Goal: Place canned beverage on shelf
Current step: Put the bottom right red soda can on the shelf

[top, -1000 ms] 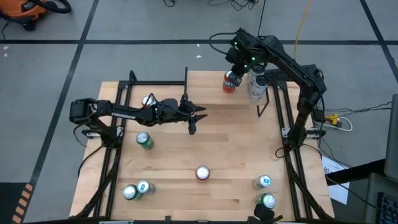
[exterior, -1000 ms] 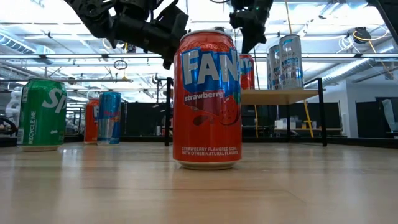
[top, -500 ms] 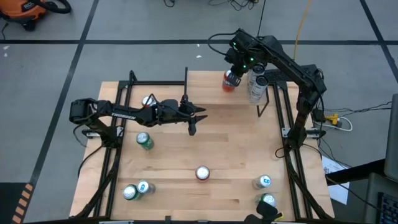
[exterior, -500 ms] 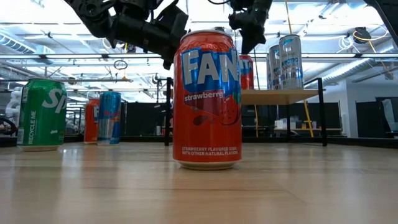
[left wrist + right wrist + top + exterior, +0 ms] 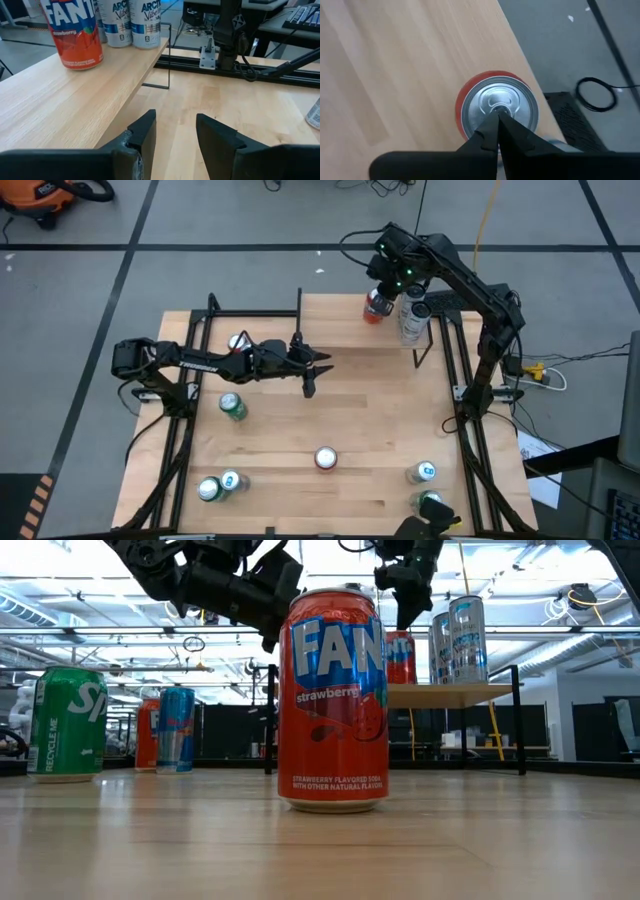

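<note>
A red canned beverage [image 5: 377, 304] stands upright on the shelf [image 5: 340, 330] at the table's far right, next to two silver cans [image 5: 410, 315]. My right gripper [image 5: 498, 118] is shut and points down onto the red can's top. The low view shows the gripper [image 5: 405, 610] just above the can [image 5: 402, 658] on the shelf [image 5: 450, 693]. My left gripper [image 5: 312, 370] hovers open and empty over the middle of the table, beside the shelf's near edge [image 5: 125, 95]. My right gripper comes from above, pointing steeply down, and its shut fingertips [image 5: 492, 125] sit on the middle of the red can's lid [image 5: 507, 102], by the tab. The can stands upright with its base on the shelf board.
Another red can [image 5: 325, 458] stands mid-table near the front and fills the low view [image 5: 333, 700]. Green and blue cans [image 5: 232, 406] [image 5: 219, 486] stand on the left, and others [image 5: 424, 472] at the front right. Black rails [image 5: 470, 380] run along both sides.
The red can has slid a little along the shelf toward the far right, nearer the silver cans, staying upright. My right gripper has gone with it, shut the whole time.
</note>
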### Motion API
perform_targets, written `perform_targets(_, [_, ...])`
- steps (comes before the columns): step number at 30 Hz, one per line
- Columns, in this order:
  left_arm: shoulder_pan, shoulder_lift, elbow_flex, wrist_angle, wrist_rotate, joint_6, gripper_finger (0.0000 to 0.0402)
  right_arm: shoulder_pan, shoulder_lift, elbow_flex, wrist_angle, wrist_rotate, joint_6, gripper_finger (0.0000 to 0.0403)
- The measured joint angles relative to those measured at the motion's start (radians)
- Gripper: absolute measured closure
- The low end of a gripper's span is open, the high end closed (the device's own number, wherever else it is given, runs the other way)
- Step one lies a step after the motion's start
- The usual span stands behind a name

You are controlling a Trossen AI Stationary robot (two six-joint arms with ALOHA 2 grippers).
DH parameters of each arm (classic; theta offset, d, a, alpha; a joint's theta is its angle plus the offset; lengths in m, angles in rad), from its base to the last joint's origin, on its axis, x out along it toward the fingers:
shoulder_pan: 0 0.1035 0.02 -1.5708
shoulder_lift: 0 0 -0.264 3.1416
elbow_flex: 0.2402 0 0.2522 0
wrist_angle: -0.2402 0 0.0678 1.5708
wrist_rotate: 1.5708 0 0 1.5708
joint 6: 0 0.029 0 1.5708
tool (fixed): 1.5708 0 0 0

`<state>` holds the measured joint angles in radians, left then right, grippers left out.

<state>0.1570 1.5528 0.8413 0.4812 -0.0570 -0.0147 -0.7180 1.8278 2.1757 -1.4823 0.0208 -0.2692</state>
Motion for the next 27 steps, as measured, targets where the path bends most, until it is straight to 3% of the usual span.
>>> perform_targets(8, [0.0,0.0,0.0,0.0,0.0,0.0,0.0263,-0.033,0.0,0.0,-0.009,0.029,-0.116,0.0403])
perform_targets(13, [0.0,0.0,0.0,0.001,0.0,0.0,0.0263,-0.042,0.001,-0.001,0.009,-0.021,-0.172,0.0403])
perform_targets(27, [0.0,0.0,0.0,0.0,0.0,0.0,0.0263,-0.042,0.004,-0.003,0.069,-0.02,-0.281,0.0403])
